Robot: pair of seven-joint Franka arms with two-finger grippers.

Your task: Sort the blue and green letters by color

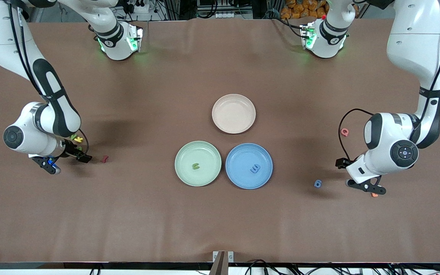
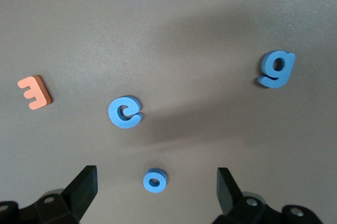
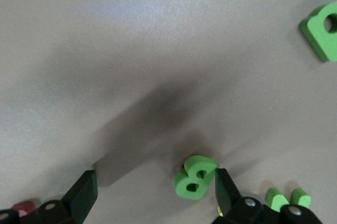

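Note:
My left gripper (image 2: 156, 183) is open low over the table, with a light blue "o" (image 2: 155, 180) lying between its fingers. A blue "e" (image 2: 125, 112) and a blue "g" (image 2: 277, 69) lie near it; the "g" also shows in the front view (image 1: 317, 183). My right gripper (image 3: 155, 187) is open low over the table, with a green "B" (image 3: 195, 177) beside one finger (image 3: 225, 188). More green letters (image 3: 321, 30) (image 3: 287, 198) lie close by. The green plate (image 1: 183, 152) holds a green letter (image 1: 195, 166). The blue plate (image 1: 239, 156) holds a blue letter (image 1: 255, 168).
An empty pink plate (image 1: 233, 114) stands farther from the front camera than the two other plates. An orange "E" (image 2: 35, 91) and a pink letter (image 1: 344, 132) lie near the left gripper (image 1: 357, 176). A dark red letter (image 1: 104, 159) and a yellow one (image 1: 78, 139) lie near the right gripper (image 1: 67, 161).

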